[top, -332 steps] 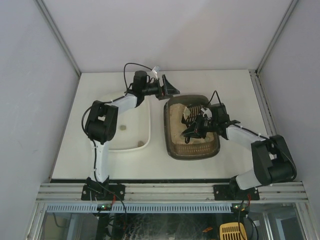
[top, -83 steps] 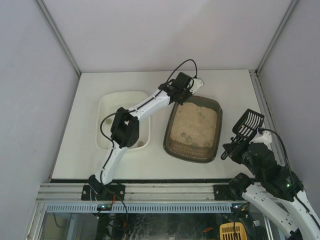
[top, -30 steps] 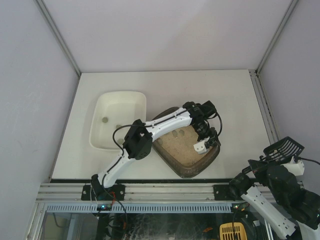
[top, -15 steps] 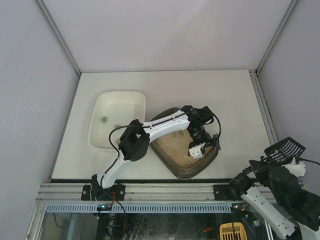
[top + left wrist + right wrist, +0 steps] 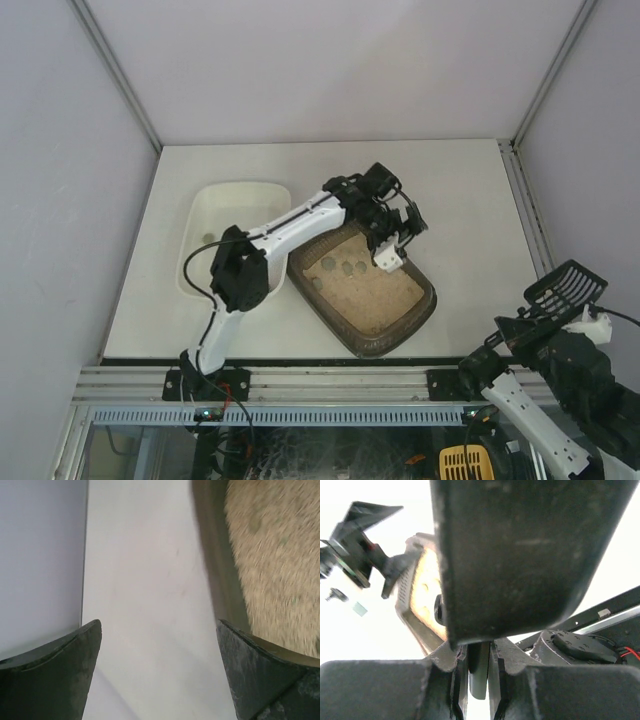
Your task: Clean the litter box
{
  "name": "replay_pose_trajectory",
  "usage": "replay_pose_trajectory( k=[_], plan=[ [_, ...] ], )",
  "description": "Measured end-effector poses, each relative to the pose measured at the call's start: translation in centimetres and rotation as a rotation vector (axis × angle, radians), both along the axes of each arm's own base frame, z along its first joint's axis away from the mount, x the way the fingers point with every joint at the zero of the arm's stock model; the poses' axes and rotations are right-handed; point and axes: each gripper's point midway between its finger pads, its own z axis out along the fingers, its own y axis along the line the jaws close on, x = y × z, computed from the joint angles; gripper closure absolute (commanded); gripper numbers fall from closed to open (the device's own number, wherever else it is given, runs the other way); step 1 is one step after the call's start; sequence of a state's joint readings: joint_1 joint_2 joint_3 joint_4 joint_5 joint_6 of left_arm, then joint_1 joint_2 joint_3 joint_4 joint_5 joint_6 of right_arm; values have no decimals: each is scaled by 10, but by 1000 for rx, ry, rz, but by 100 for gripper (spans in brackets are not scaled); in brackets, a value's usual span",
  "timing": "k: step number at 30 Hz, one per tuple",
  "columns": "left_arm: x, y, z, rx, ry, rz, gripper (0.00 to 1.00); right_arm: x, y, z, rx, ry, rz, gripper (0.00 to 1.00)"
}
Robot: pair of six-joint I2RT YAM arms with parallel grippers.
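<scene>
Left hand (image 5: 398, 242) is released: fingers (image 5: 55, 675) spread wide, nothing between them, only bare tabletop (image 5: 460, 190) in the gap in the left wrist view. It hangs over the middle of the litter box's far-right long side. One finger sits right at the rim, contact can't be told.

Right hand (image 5: 478, 672) is clenched on the handle of the black scoop (image 5: 565, 285), held up off the near-right edge of the tabletop, well apart from the box.

Litter box lies flat, open side up, mid-tabletop toward the near side, holding beige litter (image 5: 370, 290) with a few darker spots. White tray (image 5: 240, 190) is just beside its far-left end. The left arm covers the gap, so touching or not is unclear.

Handling, as a judgement:
- The tray is stiff plastic and should not flex under a pinch.
- Loose litter likely makes it fairly heavy.
- The load will shift or spill if the box tips, so keep it level.
- The smooth base probably slides easily on the tabletop, so pushing or dragging suits it better than lifting.

Best hold looks like the wide rim, pinched across the lip at a corner or short end.

Long axis runs diagonally in the top view, from far-left down to near-right, with the near-right short end pointing toward the right arm's base.
</scene>
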State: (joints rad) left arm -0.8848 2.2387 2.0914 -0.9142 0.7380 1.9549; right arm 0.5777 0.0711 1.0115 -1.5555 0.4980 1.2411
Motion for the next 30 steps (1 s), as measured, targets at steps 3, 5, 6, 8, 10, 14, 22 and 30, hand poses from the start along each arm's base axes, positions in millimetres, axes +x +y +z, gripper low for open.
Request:
replay_pose_trajectory(
  k=[3, 5, 6, 8, 10, 14, 22, 30],
  plan=[
    [31, 20, 36, -43, 12, 203, 0, 11, 17, 5, -79, 40, 112, 100],
    [48, 40, 71, -96, 44, 378, 0, 25, 39, 7, -150, 94, 222, 100],
    [55, 49, 87, -125, 57, 455, 0, 33, 51, 8, -181, 122, 279, 100],
    [69, 69, 131, -215, 108, 666, 0, 50, 81, 5, -227, 186, 416, 100],
    [79, 88, 174, -321, 168, 856, 0, 69, 116, -2, -246, 254, 558, 100],
    [89, 139, 222, -485, 384, 1204, 0, 95, 171, -20, -226, 362, 794, 100],
    [94, 258, 174, -540, 770, 1768, 0, 100, 216, -40, -80, 530, 1040, 100],
    [67, 338, 154, -798, 1010, 2155, 0, 85, 226, -55, 44, 741, 1095, 100]
  ],
)
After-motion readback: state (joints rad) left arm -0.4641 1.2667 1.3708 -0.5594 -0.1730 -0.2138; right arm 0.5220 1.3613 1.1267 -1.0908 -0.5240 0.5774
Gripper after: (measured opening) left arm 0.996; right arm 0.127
